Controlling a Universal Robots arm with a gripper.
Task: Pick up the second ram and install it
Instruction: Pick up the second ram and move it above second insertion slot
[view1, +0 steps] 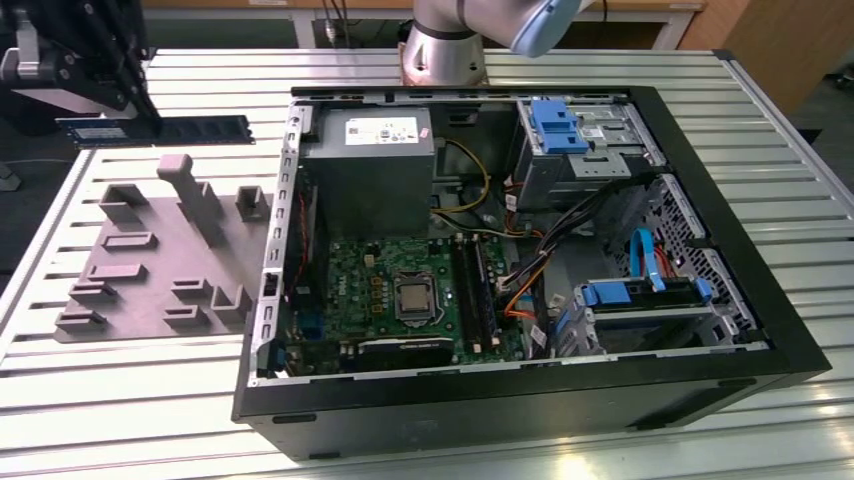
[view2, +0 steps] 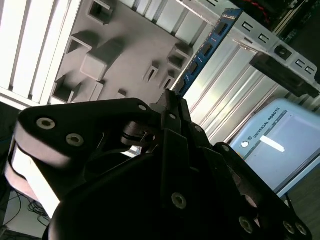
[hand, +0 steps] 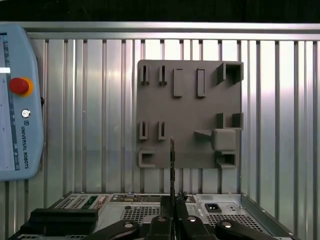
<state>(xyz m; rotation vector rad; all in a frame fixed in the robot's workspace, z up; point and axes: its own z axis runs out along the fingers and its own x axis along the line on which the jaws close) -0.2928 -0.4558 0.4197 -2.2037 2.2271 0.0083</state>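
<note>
Slatted alu table (view1: 134, 400), open PC case (view1: 534, 405) on it, grey fixture (view1: 160, 250) at the exterior view's left. My claw (view1: 130, 108) is clamped on the second ram (view1: 187, 130), which sits level above the table beyond the fixture, well apart from the case. Pick looks done; I'd call this the carry. Install, imo, needs the stick edge-down, square over a slot (view1: 477, 285) on the mobo (view1: 400, 290), w/ even push.

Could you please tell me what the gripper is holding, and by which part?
The gripper pinches the second ram near its middle; both ends of the stick jut out free.
</note>
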